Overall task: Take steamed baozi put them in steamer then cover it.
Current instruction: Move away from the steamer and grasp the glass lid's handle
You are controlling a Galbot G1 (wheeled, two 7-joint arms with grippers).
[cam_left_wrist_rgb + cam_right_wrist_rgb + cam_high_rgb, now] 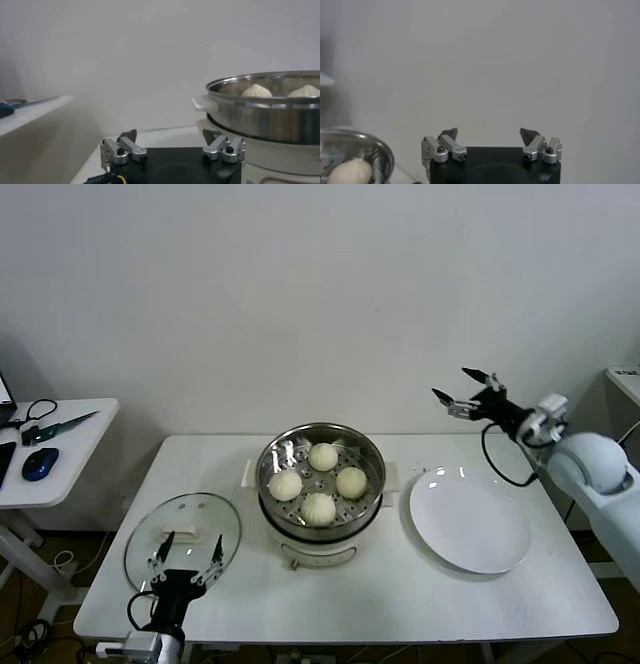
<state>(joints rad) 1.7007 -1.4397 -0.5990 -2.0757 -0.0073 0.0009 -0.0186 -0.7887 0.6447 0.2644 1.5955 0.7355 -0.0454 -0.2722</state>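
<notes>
Now the cover [183, 536]: glass, slippery, breakable, probably heavy — pinch its cream handle [177, 534]. Left hand [186, 559] spread well above it; right hand [467, 390] apart, moving high up.

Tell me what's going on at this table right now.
A two-armed robot is loading a steamer. All four baozi already sit on its perforated tray, and the white plate beside it holds none. The glass lid lies flat on the table to the robot's left, not yet on the pot. The left tool hovers open over the lid's near edge. The right tool is open too, raised beyond the plate.
</notes>
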